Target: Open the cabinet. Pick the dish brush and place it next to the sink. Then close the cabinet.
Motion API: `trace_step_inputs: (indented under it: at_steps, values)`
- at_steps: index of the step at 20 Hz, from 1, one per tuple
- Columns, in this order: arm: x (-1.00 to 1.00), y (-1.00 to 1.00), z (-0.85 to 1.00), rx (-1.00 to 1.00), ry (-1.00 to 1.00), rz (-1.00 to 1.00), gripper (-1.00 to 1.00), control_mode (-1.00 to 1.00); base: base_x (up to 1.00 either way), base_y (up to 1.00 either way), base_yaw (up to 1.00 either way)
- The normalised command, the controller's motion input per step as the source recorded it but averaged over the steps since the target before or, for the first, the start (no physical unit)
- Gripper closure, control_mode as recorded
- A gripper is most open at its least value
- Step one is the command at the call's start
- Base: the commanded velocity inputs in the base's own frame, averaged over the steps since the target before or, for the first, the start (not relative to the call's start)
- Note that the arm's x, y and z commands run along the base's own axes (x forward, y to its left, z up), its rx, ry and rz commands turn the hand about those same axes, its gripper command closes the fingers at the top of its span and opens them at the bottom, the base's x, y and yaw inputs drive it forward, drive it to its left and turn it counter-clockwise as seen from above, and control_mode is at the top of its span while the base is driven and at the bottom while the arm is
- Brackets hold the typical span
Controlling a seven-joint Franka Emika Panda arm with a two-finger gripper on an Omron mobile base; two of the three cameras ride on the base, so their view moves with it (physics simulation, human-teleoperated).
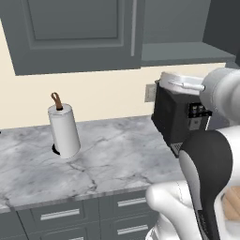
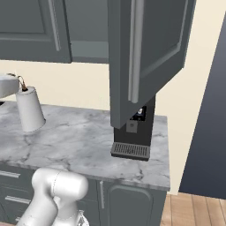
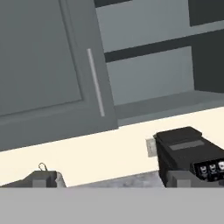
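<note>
The cabinet's right door (image 2: 150, 57) stands swung out over the counter, its silver bar handle (image 2: 134, 48) facing me. The left door (image 1: 75, 28) is shut. Behind the open door I see a bare grey shelf (image 3: 157, 105) with a second shelf above it (image 3: 148, 48). The dish brush is out of view, and so is the sink. My gripper (image 3: 113, 181) is open, with nothing between its dark fingertips (image 3: 43, 179). It hangs in front of the cabinet and looks across at the shut door's handle (image 3: 95, 81) and the open compartment.
A white paper-towel roll (image 1: 63, 129) stands on the marble counter (image 1: 117, 159) to the left. A black coffee machine (image 1: 180, 117) sits under the open compartment, right below the swung-out door. Drawers (image 1: 58, 214) run below the counter. My arm (image 1: 211, 178) fills the lower right.
</note>
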Motion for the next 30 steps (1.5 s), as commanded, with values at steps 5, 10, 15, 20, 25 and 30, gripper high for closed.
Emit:
trace_step_inputs:
  at_steps: [5,10,15,20,25,30]
  values:
    - [-0.02,0.05,0.76,-0.02,0.04,0.2,-1.0,-1.0,0.0,0.0,0.0]
    - [0.02,0.26,0.16,-0.1,0.25,0.26,-1.0,-1.0,0.0,0.0,0.0]
    - [0.24,0.54,-0.3,-0.01,0.06,0.16,-1.0,-1.0,0.0,0.0,0.0]
    - [0.71,0.06,-0.01,0.0,0.0,-0.02,-1.0,-1.0,0.0,0.0,0.0]
    - [0.85,-0.04,0.0,-0.01,0.0,-0.14,-1.0,-1.0,0.0,0.0,0.0]
    - [0.9,-0.01,0.0,-0.01,0.0,-0.14,-1.0,-1.0,0.0,0.0,0.0]
